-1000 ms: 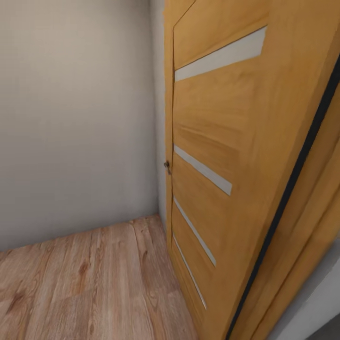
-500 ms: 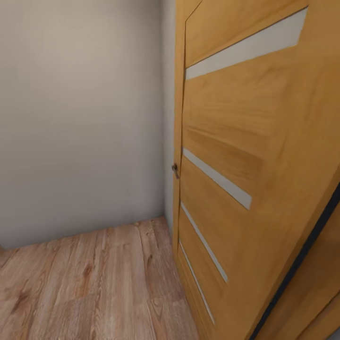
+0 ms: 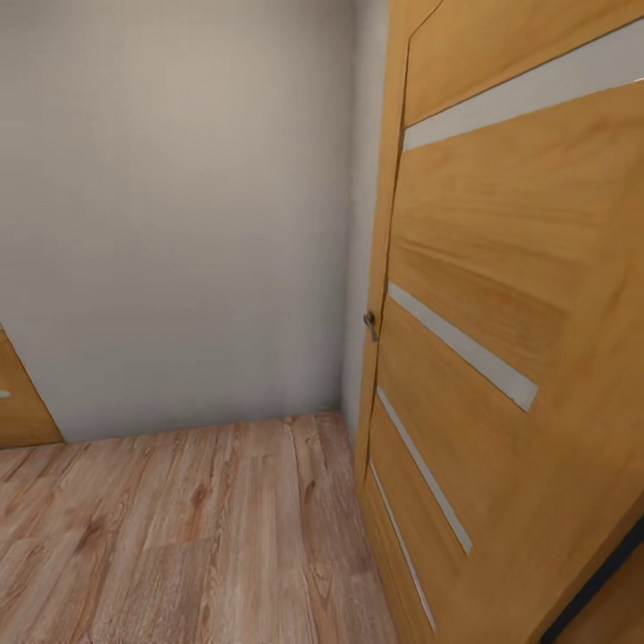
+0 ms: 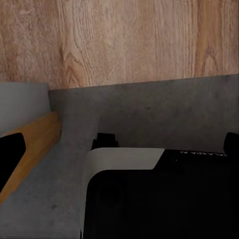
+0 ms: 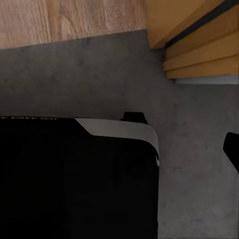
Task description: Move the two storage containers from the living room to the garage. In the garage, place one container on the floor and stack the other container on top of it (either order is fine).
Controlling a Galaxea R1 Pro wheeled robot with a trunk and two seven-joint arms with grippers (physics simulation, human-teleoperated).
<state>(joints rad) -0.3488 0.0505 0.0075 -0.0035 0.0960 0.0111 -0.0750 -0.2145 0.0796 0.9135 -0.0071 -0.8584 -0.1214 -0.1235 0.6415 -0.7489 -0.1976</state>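
The head view faces a corner: a plain pale wall (image 3: 179,224) stands at the far left, and a light wooden door (image 3: 501,358) with frosted glass strips (image 3: 461,344) takes up the right side, swung open and seen at a steep angle. A small metal handle (image 3: 369,324) sits at the door's edge, close to the corner. Light wood plank flooring (image 3: 179,537) covers the near ground, and a sliver of another wooden panel (image 3: 22,402) shows at the far left edge.

In the left wrist view, the robot's dark base (image 4: 159,199) stands on the rough grey concrete floor (image 4: 149,109), which meets the plank flooring (image 4: 124,40) at a straight seam. In the right wrist view, the concrete floor (image 5: 199,129) borders a stepped wooden door frame (image 5: 204,55). Whether either gripper is spread or pressed together cannot be told. No storage container is in sight.
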